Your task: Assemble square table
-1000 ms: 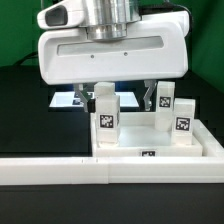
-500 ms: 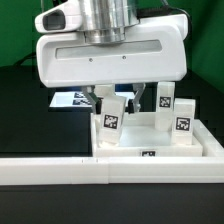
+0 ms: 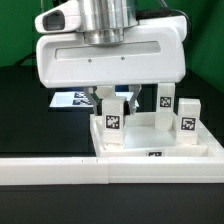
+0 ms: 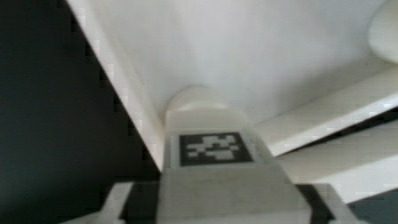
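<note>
The 2-finger gripper (image 3: pixel 112 98) is being held closed on a short white tagged plastic leg block (image 3: pixel 112 120), standing upright, long axis vertical, directly beneath it. The leg is being seated on the white rimmed square plastic tabletop (image 3: pixel 150 143), beside 3 other legs (image 3: pixel 176 110).

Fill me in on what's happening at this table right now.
A robot arm is putting a small white table together. Its gripper has closed on one leg, which stands upright on the tabletop near its corner on the exterior view's left. Two more legs stand upright toward the exterior view's right. The tabletop sits against a white barrier wall. A marker board lies behind.
</note>
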{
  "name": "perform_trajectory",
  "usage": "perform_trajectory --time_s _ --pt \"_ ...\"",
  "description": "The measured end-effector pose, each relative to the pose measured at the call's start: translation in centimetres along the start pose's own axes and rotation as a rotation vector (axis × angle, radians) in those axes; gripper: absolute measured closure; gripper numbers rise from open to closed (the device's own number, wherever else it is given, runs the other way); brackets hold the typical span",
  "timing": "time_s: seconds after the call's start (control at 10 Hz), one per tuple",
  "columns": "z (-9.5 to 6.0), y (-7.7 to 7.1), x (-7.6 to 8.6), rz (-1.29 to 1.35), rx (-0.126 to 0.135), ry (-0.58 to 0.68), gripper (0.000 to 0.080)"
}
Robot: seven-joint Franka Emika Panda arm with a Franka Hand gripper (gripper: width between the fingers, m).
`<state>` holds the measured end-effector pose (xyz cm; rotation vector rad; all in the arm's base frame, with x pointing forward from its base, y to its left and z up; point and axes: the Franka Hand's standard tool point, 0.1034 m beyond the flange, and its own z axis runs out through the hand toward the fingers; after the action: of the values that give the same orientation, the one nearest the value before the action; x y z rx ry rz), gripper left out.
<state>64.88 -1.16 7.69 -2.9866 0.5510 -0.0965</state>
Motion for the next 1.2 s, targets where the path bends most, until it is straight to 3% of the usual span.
perform_trajectory --time_s 0.2,0.3,0.4,0.5,1.0,1.2 --pt "0.03 -0.17 -0.09 0.192 -0.001 -0.002 0.0509" --pt "0.07 -0.07 -0.01 0.29 0.012 0.005 0.0509" --pt "0.09 0.09 0.12 0.419 0.039 0.015 0.0509" --pt "0.06 0.4 0.28 0.63 0.087 -0.001 0.0509" --pt "0.14 0.36 0.3 0.95 0.092 -0.017 0.0509" --pt "0.14 0.56 0.72 1.23 0.098 -0.041 0.0509"
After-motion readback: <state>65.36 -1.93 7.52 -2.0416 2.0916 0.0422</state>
